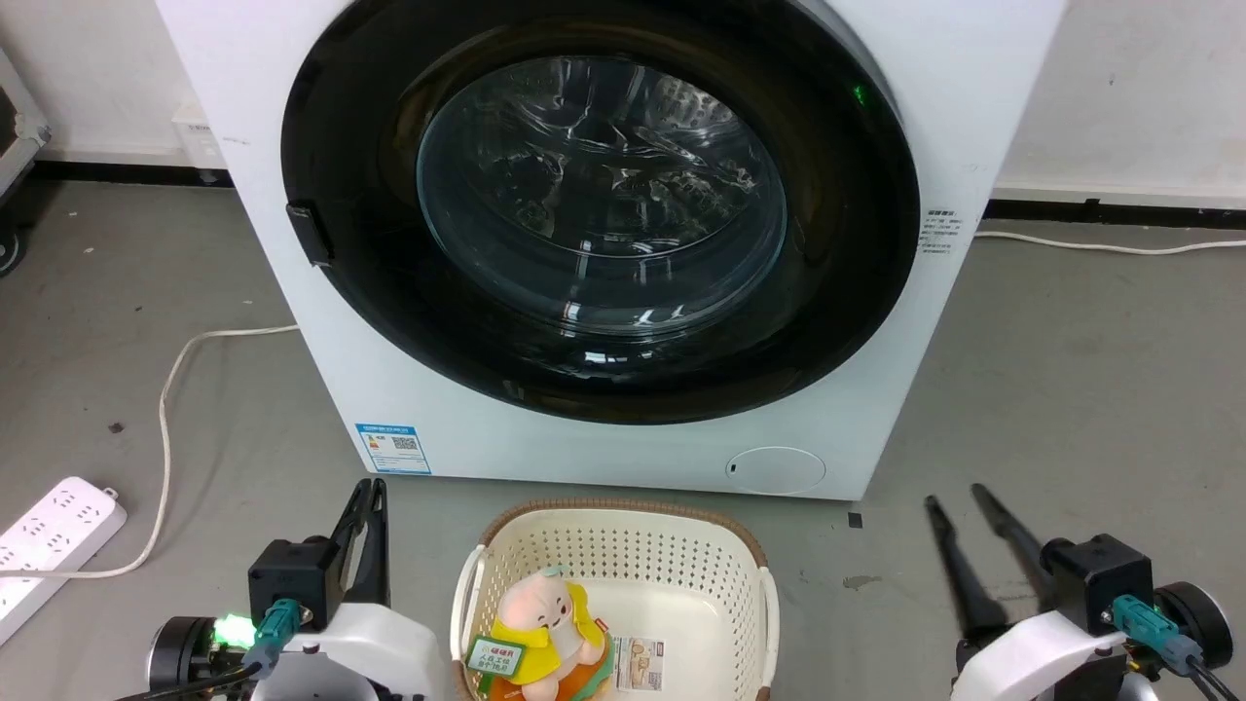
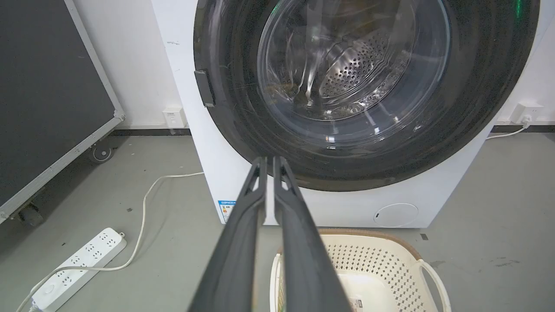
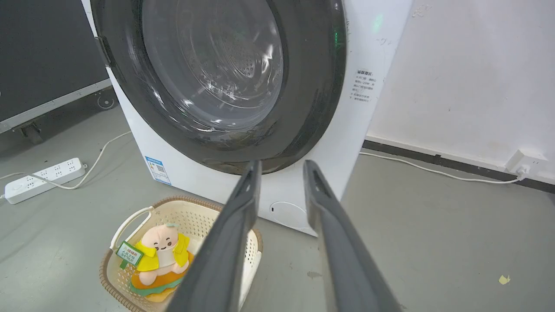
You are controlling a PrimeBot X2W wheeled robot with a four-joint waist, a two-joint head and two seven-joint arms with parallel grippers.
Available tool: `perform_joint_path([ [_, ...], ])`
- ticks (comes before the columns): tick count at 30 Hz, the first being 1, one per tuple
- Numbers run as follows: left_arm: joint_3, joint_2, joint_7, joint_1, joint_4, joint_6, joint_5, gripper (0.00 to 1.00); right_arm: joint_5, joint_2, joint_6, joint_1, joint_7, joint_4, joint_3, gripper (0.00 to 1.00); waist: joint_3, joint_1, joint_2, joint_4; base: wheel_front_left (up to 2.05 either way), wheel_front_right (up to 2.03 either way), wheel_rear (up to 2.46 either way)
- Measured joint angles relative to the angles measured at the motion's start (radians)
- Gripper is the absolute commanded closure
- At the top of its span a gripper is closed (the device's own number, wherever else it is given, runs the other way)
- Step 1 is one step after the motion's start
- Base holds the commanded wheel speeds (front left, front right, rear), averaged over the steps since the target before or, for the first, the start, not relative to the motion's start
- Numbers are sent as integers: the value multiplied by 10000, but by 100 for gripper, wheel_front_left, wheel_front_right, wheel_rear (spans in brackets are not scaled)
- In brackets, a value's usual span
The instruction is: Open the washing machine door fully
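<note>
1. White power strip (image 1: pixel 58 526) lies flat on the grey floor (image 1: pixel 1071 389) at far left. Its pale cable (image 1: pixel 165 409) curves toward the machine's left side.
2. Black-fingered left gripper (image 1: pixel 370 484) sits at the lower left of the head view. The fingers are drawn almost together with only a thin slit between them. Nothing is in them, and they point toward the machine's lower front, near the blue label (image 1: pixel 392 448).
3. White washing machine (image 1: pixel 584 453) stands at centre, facing the robot, with the blue label low on its left and a round cap (image 1: pixel 776 470) low on its right.
4. Glossy black washing machine door (image 1: pixel 601 195) is round and lies closed flat against the machine's front. The perforated steel drum shows through its clear glass bowl. A dark tab (image 1: pixel 310 234) sits on its left rim.
5. Cream perforated basket (image 1: pixel 623 545) has a brown rim and stands on the floor just before the machine, between the two grippers. Inside it lies a plush toy (image 1: pixel 545 633) in a yellow jacket, with a small green tag.
6. Black-fingered right gripper (image 1: pixel 956 497) sits at lower right with its fingers parted and empty, apart from the machine.
7. White cable (image 1: pixel 1110 245) runs along the floor by the wall at far right.
</note>
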Motion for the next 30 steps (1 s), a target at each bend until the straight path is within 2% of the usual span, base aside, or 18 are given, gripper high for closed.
perform_joint_path([
  [22, -174, 13, -380, 0, -4, -84, -2, 0, 355, 0, 0, -20, -387, -27, 10, 0, 213, 0, 0, -35, 0, 0, 0],
  [30, -226, 31, -554, -6, -23, -121, -12, 0, 1007, 0, 0, -477, -518, 146, -54, 0, 391, 1, 0, -29, 0, 0, 0],
])
